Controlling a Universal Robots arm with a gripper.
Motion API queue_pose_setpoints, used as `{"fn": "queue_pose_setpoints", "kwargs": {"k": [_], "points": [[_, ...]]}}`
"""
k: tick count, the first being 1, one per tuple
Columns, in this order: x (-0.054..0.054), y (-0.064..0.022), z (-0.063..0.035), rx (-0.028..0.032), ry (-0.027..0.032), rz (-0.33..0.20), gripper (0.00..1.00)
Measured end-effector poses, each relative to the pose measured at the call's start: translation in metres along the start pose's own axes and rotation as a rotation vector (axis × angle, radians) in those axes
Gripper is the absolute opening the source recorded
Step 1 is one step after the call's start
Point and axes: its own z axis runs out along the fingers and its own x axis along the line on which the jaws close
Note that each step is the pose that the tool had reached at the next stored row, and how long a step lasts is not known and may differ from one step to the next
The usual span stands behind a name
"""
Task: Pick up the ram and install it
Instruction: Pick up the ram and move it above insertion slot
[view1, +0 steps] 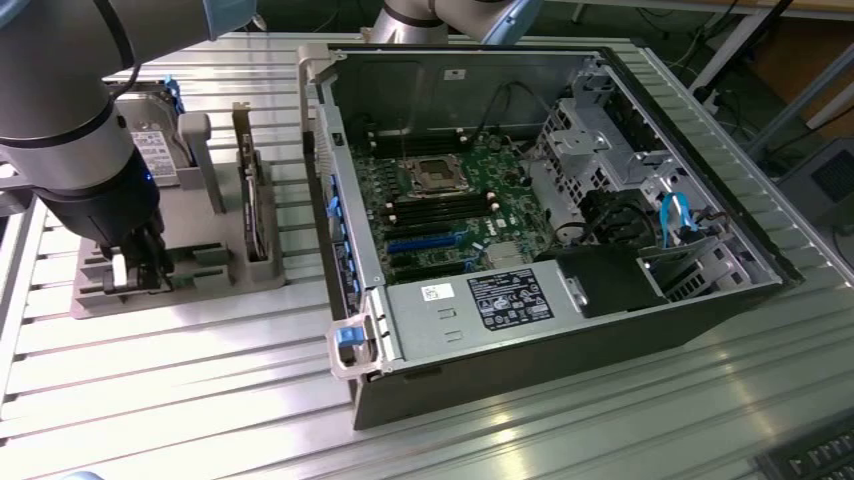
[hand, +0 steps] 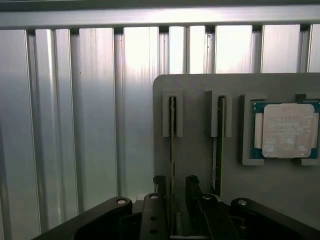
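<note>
Tool (hand: 175, 181) spread astride unpinched ram (hand: 172, 131) in holder (hand: 195, 97) slot, second stick (hand: 218, 145) and processor (hand: 287, 131) in neighbouring recesses

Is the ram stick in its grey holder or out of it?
In. The ram stands on edge in a slot of the grey holder, with the open gripper straddling it.

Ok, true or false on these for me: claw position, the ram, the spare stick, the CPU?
1. The claw has its fingers on either side of the ram. True.
2. The ram is seated in the motherboard. False: it stands on edge in a slot of the grey holder, outside the computer case.
3. A second stick stands in the neighbouring slot. True.
4. The CPU chip lies on the bare metal table. False: it sits in a recess of the holder.
</note>
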Motion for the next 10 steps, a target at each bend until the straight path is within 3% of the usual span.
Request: {"fn": "queue_pose_setpoints", "kwargs": {"k": [10], "points": [[-0.0003, 0.0001, 0.0042, 0.0023, -0.0002, 0.000, 0.30]]}}
